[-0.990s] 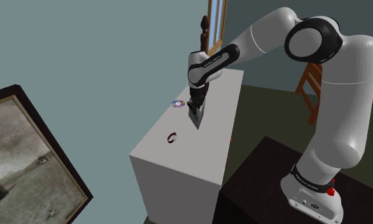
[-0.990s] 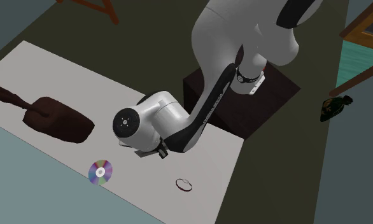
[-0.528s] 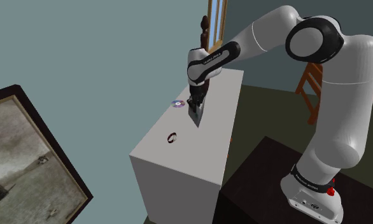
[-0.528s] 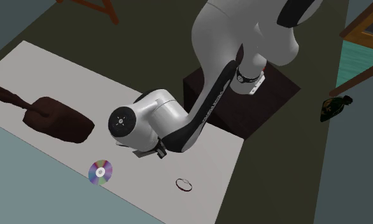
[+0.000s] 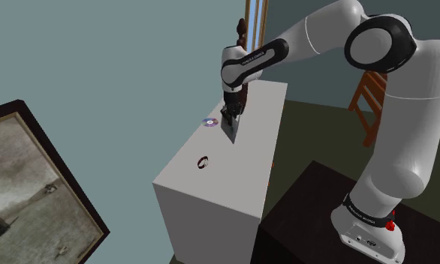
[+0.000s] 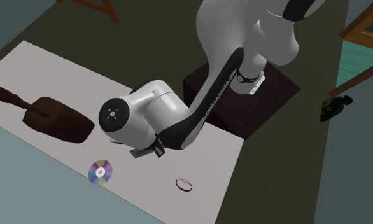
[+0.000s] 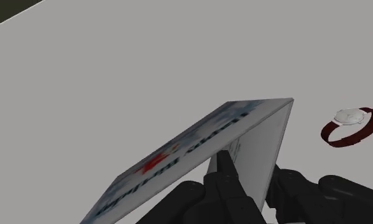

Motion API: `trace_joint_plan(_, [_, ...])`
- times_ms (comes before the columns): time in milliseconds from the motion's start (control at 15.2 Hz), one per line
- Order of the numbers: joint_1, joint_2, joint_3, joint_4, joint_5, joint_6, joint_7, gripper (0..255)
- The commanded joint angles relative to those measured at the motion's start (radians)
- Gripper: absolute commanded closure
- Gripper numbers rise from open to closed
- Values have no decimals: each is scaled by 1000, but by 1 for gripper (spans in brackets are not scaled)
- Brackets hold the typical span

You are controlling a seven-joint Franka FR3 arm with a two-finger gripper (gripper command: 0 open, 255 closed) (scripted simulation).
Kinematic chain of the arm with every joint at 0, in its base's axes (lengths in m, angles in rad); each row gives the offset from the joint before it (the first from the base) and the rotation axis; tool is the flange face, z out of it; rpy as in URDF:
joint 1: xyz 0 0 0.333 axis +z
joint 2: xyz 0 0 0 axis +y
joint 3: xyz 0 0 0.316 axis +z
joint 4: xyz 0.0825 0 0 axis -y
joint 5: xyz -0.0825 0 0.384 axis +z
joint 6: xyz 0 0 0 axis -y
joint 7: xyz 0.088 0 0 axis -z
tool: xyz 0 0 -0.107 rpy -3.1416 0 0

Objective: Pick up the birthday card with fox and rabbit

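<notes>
Nothing here can truly be read. The card (image 7: 198, 143) clasped in my fingers (image 7: 226, 170) carries a line of dark lettering and a red mark along its face, at the lower middle of the wrist view, but it lies too slantwise for me to make out a word. Small pale letters run along my forearm (image 5: 254, 60), upper middle of the shoulder view, and round my base (image 5: 363, 216) at its lower right, all too small to tell.

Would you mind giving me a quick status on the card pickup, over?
Black gripper shut on birthday card. Card tilted over white table. Red-strapped wristwatch nearby, not touching; nothing in the way.
</notes>
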Motion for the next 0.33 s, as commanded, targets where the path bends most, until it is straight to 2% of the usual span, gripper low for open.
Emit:
trace_joint_plan(0, [0,-12,0,12,0,-25,1,255])
trace_joint_plan(264, [0,-23,0,27,-1,-50,2,255])
